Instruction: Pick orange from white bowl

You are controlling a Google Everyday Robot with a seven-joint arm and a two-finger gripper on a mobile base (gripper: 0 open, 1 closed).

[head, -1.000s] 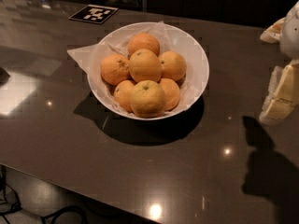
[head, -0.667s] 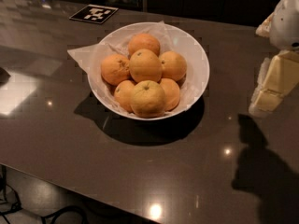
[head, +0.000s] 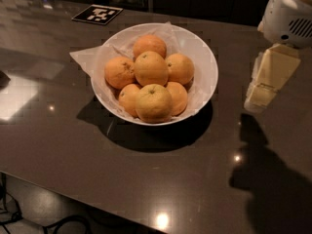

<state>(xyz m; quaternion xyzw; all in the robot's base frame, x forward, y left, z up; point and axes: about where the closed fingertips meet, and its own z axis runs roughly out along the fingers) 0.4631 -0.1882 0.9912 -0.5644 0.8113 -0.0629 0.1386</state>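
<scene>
Dark, glossy countertop point(head: 58, 145) across nearly the whole view, speckled with lamp glints toward the front edge and a pale reflection at the left edge. Broad arm shadow point(head: 273, 179) over the front right corner.

Wide white bowl point(head: 207, 65) a little back from the middle of the surface, closer to the far edge than the front. Lined with crumpled white paper point(head: 85, 57), one corner poking over the rim toward the left edge. Heaped with seven oranges.

White arm housing point(head: 292, 13) at the far right corner, above the counter. Below it, cream-coloured gripper point(head: 258, 99), pointing down near the right edge, just beside the bowl's right rim. Clear of the bowl and of every fruit, holding nothing. Spread fully open.

The orange point(head: 151, 68) on top of the heap at the centre of the bowl: round, evenly light orange, tiny dark stem dot. Touching its neighbours all round. In front of it, nearest the front edge, yellower orange point(head: 153, 103) with a greenish stem dimple. To its left, speckled orange point(head: 119, 72) with brown marks. Four more tucked behind, right and underneath.

Black-and-white marker tag point(head: 97, 14) flat near the far edge, toward the far left corner, well apart from the bowl.
</scene>
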